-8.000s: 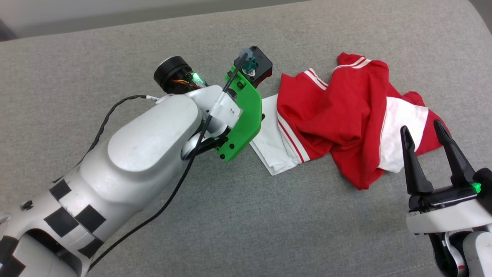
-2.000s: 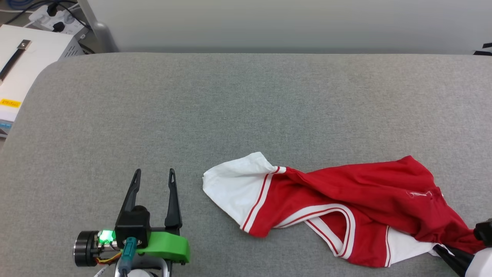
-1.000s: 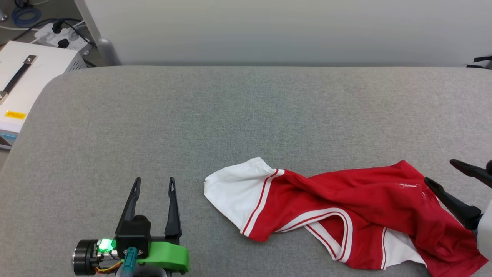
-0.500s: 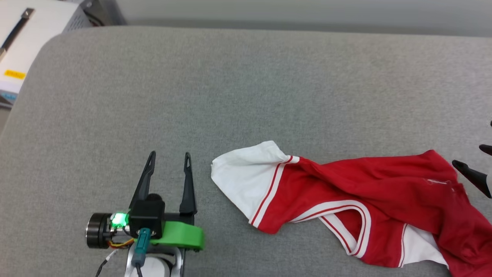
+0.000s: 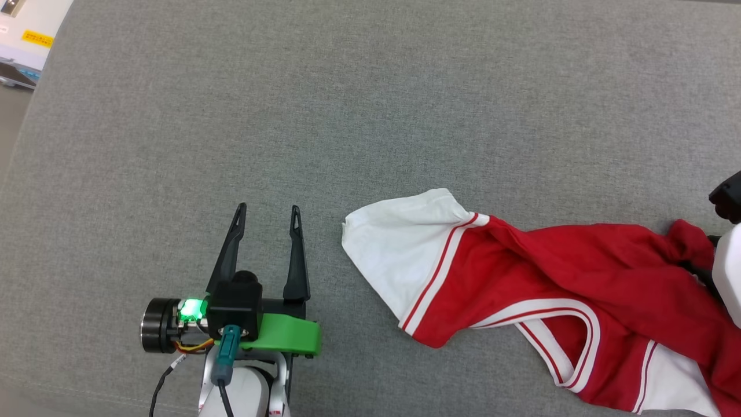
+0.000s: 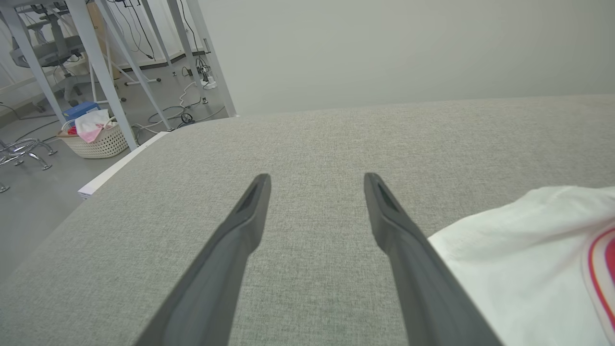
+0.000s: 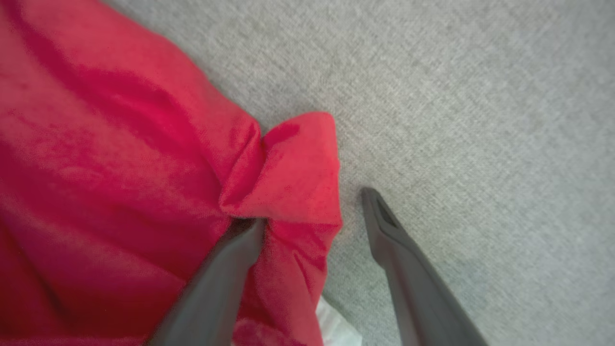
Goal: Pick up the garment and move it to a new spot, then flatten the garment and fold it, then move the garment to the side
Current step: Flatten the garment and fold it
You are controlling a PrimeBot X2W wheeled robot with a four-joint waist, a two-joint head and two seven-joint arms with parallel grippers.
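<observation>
Red, white-sleeved jersey T-shirt (image 5: 556,272) lies lower right. Right gripper (image 7: 314,209), spread wide, straddles its red corner unclamped; left gripper (image 5: 268,207) gapes empty.

A lab or office room: white desk legs (image 6: 97,62), floor cables (image 6: 186,115), a laundry basket (image 6: 98,144).

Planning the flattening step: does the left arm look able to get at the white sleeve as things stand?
Probably yes: the left end effector is open, the sleeve lies close on its right, and only bare grey surface lies between.
</observation>
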